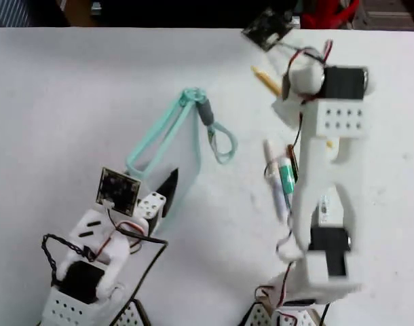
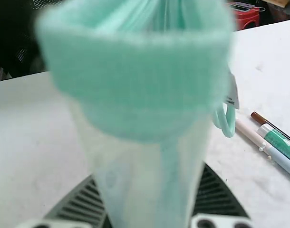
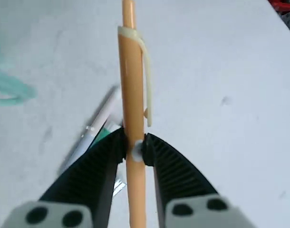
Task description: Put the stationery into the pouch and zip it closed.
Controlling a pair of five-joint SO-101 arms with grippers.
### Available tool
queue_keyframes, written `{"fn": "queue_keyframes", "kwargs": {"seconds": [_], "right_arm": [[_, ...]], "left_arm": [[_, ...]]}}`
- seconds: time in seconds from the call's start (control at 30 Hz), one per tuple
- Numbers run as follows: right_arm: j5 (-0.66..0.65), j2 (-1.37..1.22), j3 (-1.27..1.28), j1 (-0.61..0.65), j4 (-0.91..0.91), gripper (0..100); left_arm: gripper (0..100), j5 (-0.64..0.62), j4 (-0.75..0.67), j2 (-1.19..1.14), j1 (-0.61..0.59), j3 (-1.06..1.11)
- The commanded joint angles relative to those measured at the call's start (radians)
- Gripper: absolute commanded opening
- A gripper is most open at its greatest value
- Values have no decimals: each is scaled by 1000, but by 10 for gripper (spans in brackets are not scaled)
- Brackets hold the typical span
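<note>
Right now my right claw point(image 3: 134, 142) is pinched tight on a slim orange plastic pen point(image 3: 130, 71) with a cream clip. Its two black ribbed jaws meet on the barrel, and the clipped end stands out well past my fingertips, over the white table point(image 1: 71, 102). Back from that claw, beside my right arm on the side toward the pouch, the rest lies loose. There is a white plastic pen point(image 1: 273, 178), a teal-and-white marker point(image 1: 286, 178) touching it, and a thin brown-tipped stick point(image 2: 259, 118) just beside them; what kind of stick I cannot tell. My left claw point(image 2: 147, 178) grips the mint-green zip pouch with clear sides point(image 2: 135, 85) by one end, so the pouch stretches out ahead of the jaws. Off the pouch's far corner, toward my right claw, a mint-green loop strap point(image 2: 224, 121) rests on the table.
</note>
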State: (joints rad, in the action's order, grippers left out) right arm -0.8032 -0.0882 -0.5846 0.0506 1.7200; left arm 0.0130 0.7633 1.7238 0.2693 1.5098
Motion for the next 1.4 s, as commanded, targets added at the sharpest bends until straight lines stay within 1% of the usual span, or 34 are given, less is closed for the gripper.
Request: {"fn": "queue_keyframes", "kwargs": {"seconds": [0.0, 0.2, 0.33, 0.5, 0.63, 0.83, 0.97, 1.13, 1.23, 1.37], "right_arm": [[14, 255, 186, 28, -19, 18], [20, 400, 287, 21, -39, 18], [120, 461, 284, 21, -39, 18], [178, 538, 290, 30, -44, 18], [189, 564, 301, 30, -36, 18], [190, 618, 483, 30, -68, 18], [190, 753, 591, 31, -150, 18], [190, 898, 709, 85, -220, 18], [192, 906, 727, 97, -231, 18], [238, 888, 726, 96, -234, 18]], "left_arm": [[166, -2, -14, -4, -10, -5], [166, -2, -14, -4, -10, -3], [166, -2, -12, -4, -10, -3], [166, -2, -12, -4, -10, -3], [166, -2, -12, -4, -10, -3], [166, -2, -12, -4, -10, -3], [166, -2, -12, -4, -10, -3], [166, -2, -12, -4, -10, -3], [166, -2, -12, -4, -10, -3], [166, -2, -12, -4, -10, -3]]}}
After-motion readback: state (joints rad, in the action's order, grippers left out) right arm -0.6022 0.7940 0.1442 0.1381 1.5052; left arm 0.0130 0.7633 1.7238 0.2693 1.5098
